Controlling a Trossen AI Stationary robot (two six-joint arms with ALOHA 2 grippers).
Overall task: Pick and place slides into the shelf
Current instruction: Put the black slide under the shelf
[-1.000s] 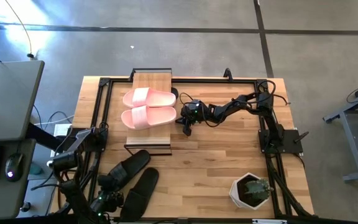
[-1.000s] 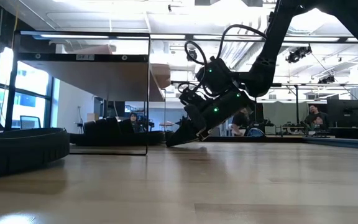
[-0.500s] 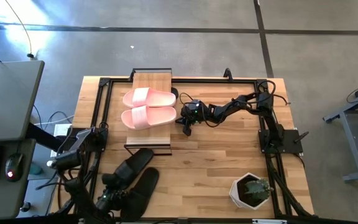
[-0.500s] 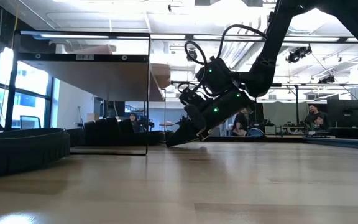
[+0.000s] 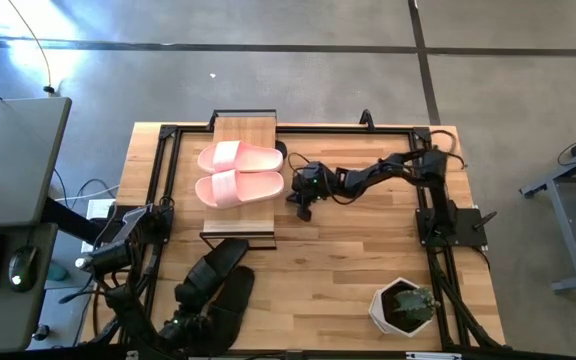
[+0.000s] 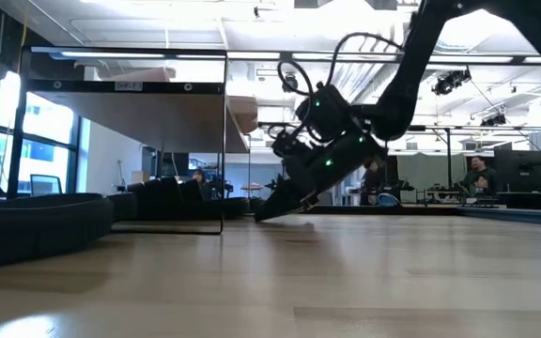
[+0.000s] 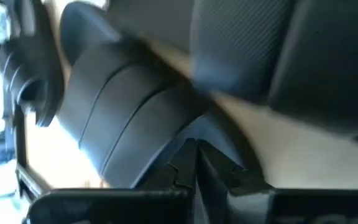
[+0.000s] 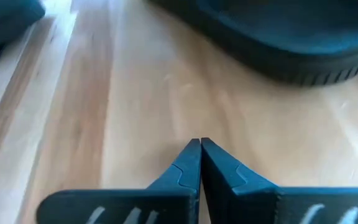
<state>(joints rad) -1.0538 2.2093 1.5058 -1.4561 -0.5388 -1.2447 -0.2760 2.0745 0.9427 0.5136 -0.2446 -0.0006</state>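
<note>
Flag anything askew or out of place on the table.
Nothing looks damaged or spilled. The pink pair lies neatly on the shelf. Two black slides lie loose and angled near the left gripper; the right gripper is shut, empty.

The table (image 5: 348,250) is pale wood planking with a visible grain, edged in black metal rails. The shelf (image 5: 243,132) has the same light wood on top and a thin black metal frame. The pink slides (image 5: 238,173) look smooth and matt — like soft foam. The black slides (image 5: 218,285) are matt too, one sole edge (image 8: 303,71) finely ribbed.
</note>
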